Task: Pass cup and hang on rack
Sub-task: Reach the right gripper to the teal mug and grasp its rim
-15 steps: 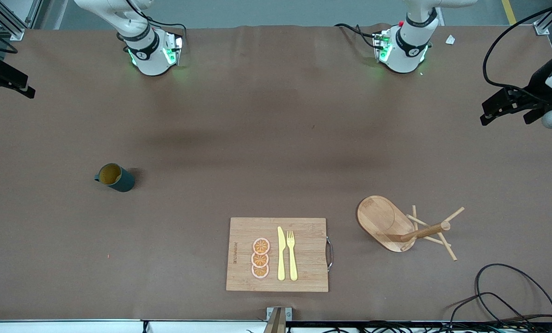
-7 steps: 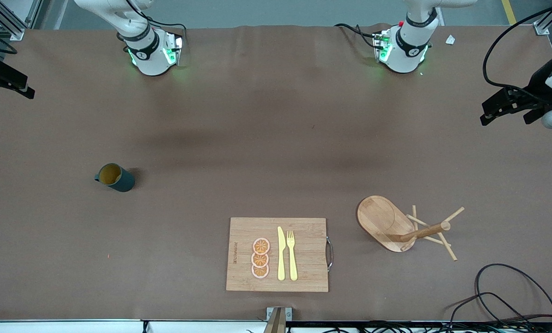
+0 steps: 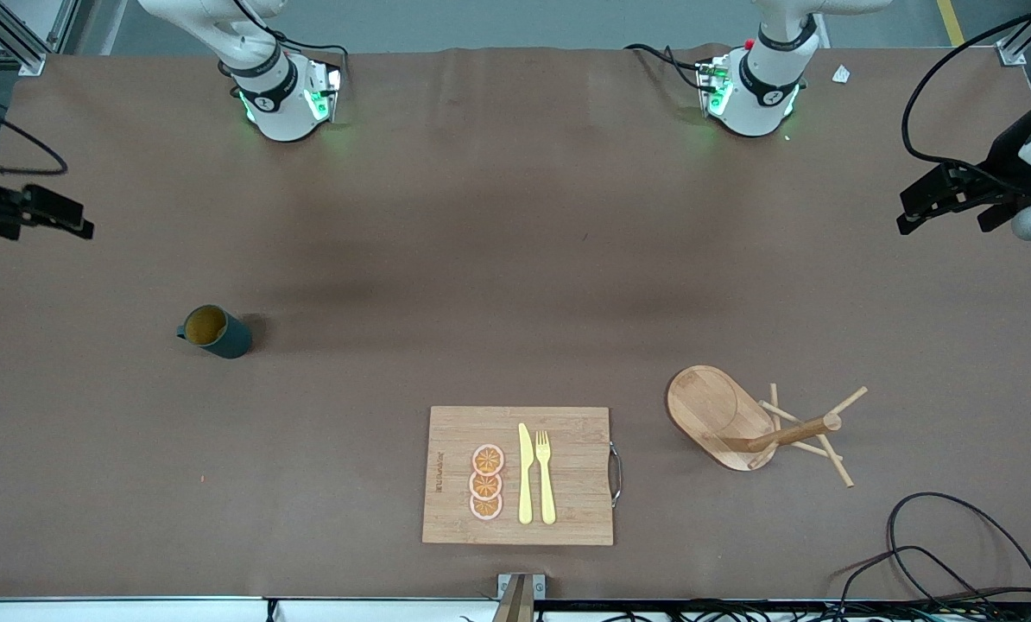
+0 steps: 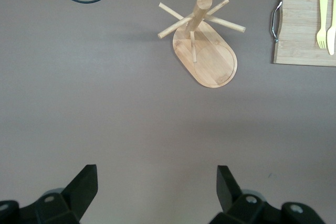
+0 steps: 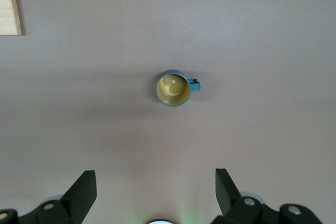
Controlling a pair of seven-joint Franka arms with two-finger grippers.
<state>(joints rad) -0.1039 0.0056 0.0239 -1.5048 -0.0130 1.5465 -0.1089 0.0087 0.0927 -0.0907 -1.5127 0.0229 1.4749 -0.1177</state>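
Starting nearest the camera: one board point(image 3: 517, 475) carrying three orange slices point(image 3: 486, 482), one knife point(image 3: 525, 473) and one fork point(image 3: 546, 475). One rack point(image 3: 744, 425) stands lower right of frame; one cup point(image 3: 214, 331) upright mid-left. Brown table point(image 3: 481, 259). Left gripper point(image 3: 947, 197) and right gripper point(image 3: 36, 212), both cut by frame edges, jaws wide, holding nothing.

no text can be read anywhere. the cutting board point(image 3: 567, 432) carries a small dark mark along its edge toward the right arm's end, but the letters are too small to make out. each arm base point(image 3: 282, 99) shows a small round emblem on a black band, not legible as a letter or number.
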